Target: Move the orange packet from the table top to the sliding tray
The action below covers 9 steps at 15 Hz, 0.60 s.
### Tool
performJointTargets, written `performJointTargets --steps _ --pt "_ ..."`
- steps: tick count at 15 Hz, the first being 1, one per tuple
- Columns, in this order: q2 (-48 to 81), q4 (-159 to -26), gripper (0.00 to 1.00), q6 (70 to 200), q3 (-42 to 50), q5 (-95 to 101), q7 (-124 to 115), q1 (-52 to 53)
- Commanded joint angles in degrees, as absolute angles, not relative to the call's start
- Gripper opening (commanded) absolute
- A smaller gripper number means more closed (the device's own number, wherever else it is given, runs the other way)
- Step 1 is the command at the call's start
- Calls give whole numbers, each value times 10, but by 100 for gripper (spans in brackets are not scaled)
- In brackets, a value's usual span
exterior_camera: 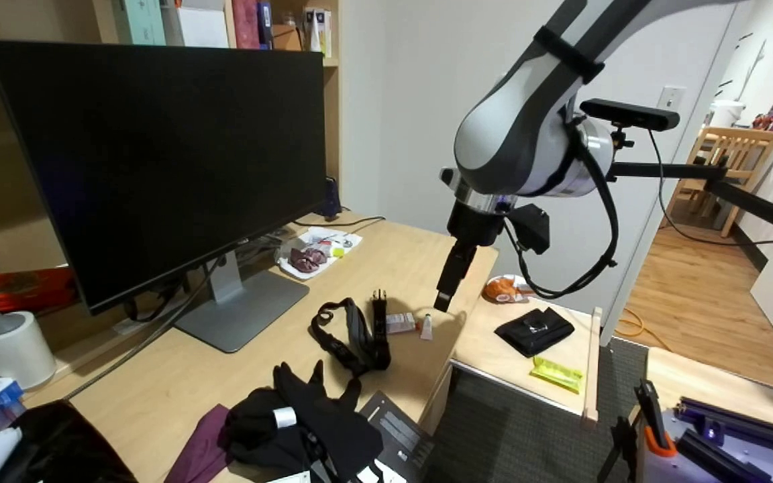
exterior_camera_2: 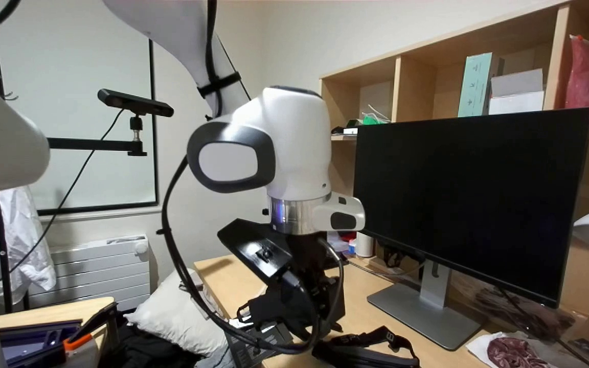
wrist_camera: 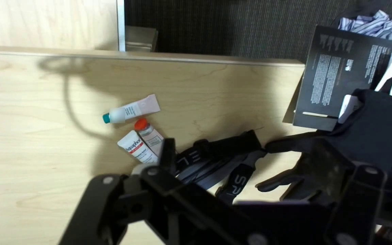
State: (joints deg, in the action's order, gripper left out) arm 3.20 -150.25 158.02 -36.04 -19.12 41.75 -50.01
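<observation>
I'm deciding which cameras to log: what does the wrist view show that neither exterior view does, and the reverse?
Only the wrist view: a readable Aquaphor name on the white tube.

Only exterior: the monitor, in both exterior views; the orange packet and yellow packet on the sliding tray, in an exterior view.

Shared: the table top, black belt and black box appear in all three; the wrist view also catches part of the sliding tray.

Black pincer (exterior_camera: 445, 300) — pale sliding tray (exterior_camera: 484, 340)
</observation>
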Motion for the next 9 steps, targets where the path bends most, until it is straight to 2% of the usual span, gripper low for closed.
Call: performJointTargets --steps 1,6,9 --pt "-36 -1501 100 1511 -248 -157 361 -388" --pt "-39 -1500 100 1524 -65 -114 325 -212" --pt "-42 -1500 100 1524 -51 -113 321 -197"
